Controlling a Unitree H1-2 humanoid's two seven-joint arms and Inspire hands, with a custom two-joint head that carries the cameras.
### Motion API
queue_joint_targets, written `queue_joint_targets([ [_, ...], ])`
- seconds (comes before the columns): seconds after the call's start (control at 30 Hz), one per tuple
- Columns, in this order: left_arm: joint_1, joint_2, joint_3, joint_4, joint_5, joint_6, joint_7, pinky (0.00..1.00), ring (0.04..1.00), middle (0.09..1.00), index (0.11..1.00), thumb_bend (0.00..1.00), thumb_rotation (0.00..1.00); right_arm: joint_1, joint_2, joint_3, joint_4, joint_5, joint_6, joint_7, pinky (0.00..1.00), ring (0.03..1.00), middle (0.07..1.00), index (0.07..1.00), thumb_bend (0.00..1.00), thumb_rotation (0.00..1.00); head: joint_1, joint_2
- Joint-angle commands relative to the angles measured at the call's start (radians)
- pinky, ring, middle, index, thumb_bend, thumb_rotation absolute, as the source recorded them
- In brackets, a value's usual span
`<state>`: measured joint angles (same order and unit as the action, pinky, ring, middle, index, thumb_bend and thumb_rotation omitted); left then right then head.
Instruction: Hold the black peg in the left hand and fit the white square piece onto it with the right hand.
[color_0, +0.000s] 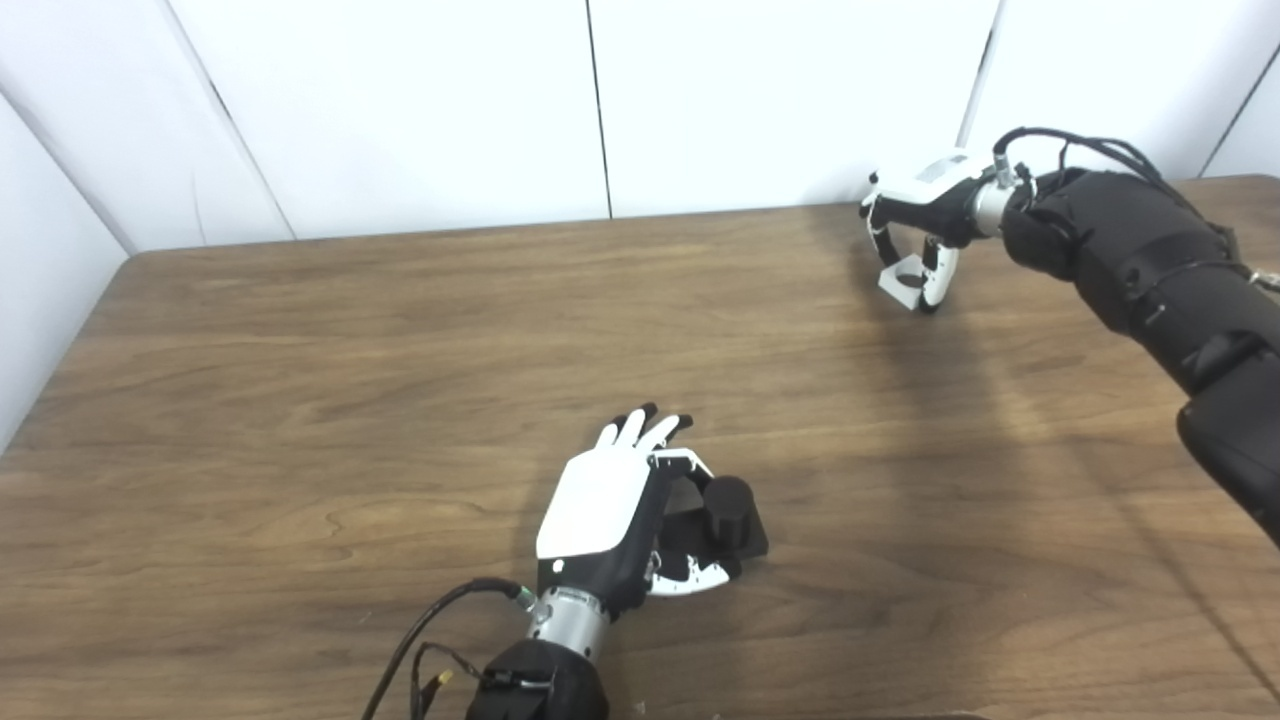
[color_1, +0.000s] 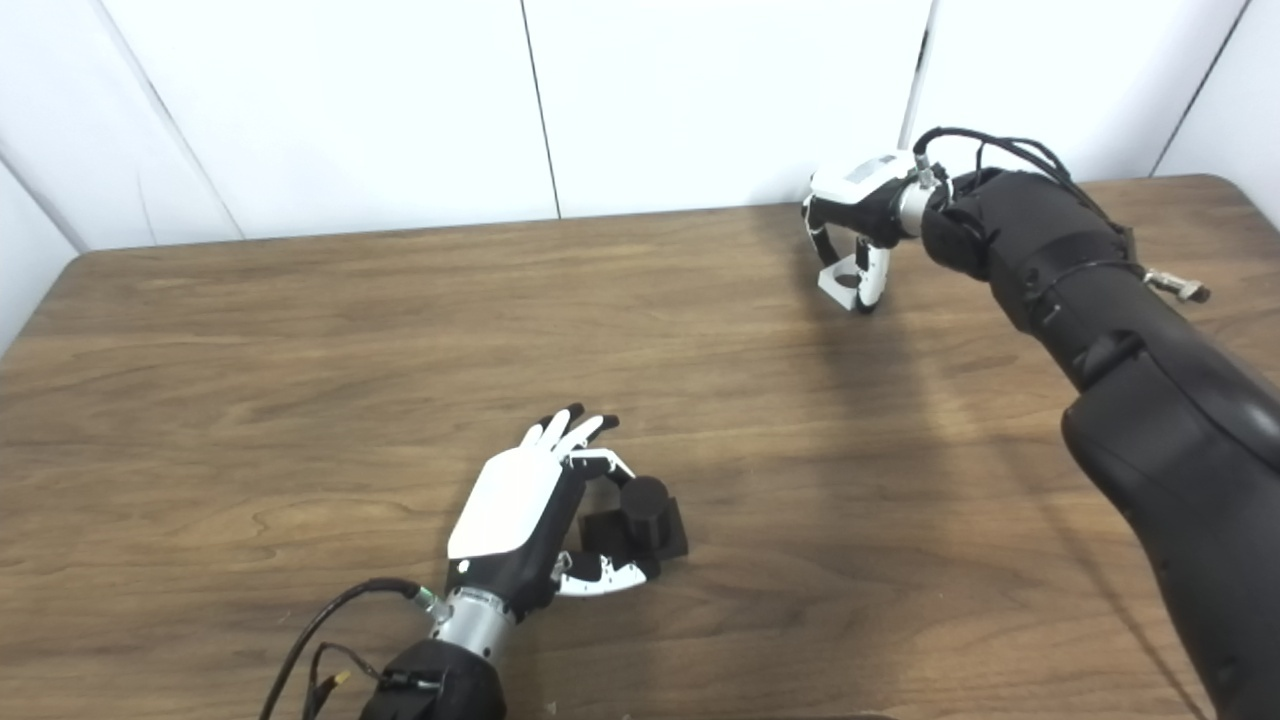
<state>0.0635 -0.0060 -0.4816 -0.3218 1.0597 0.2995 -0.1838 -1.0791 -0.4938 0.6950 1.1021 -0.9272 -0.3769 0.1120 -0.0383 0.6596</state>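
Plainly the risk lies far from the black peg (color_0: 728, 510), which sits on the bench (color_0: 300, 420) held between the left hand's thumb and index finger: the right hand (color_0: 925, 215), pinched on the white square piece (color_0: 903, 280), could tilt or drop it mid-carry.

Peg base (color_0: 690, 535) half behind left hand (color_0: 600, 505)
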Motion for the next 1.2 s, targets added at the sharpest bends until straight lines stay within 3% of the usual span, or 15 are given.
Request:
queue_joint_targets([
  [0.0, 0.015, 0.008, -0.006, 0.047, 0.017, 0.019, -0.019, 1.0, 1.0, 0.927, 0.493, 0.52, 0.07, -0.055, -0.028, -0.01, -0.013, 0.01, -0.01, -0.023, 1.0, 1.0, 0.891, 0.486, 0.53, 0.13, -0.001, 0.003],
  [0.27, 0.015, 0.01, -0.003, 0.042, 0.017, 0.023, -0.024, 1.0, 1.0, 0.926, 0.493, 0.52, 0.07, -0.036, -0.054, -0.038, -0.137, 0.031, 0.012, 0.045, 1.0, 1.0, 0.898, 0.488, 0.53, 0.14, -0.001, 0.007],
  [0.7, 0.017, 0.019, 0.003, 0.033, 0.021, 0.028, -0.043, 1.0, 1.0, 0.929, 0.493, 0.52, 0.07, 0.105, -0.123, -0.163, -0.667, 0.083, 0.129, 0.338, 1.0, 1.0, 0.881, 0.487, 0.53, 0.14, 0.002, 0.014],
  [1.17, 0.015, 0.028, 0.017, 0.033, 0.014, 0.026, -0.044, 1.0, 1.0, 0.925, 0.493, 0.52, 0.07, 0.249, -0.134, -0.248, -1.104, 0.165, 0.134, 0.522, 0.99, 1.0, 0.88, 0.487, 0.53, 0.14, -0.001, 0.014],
])
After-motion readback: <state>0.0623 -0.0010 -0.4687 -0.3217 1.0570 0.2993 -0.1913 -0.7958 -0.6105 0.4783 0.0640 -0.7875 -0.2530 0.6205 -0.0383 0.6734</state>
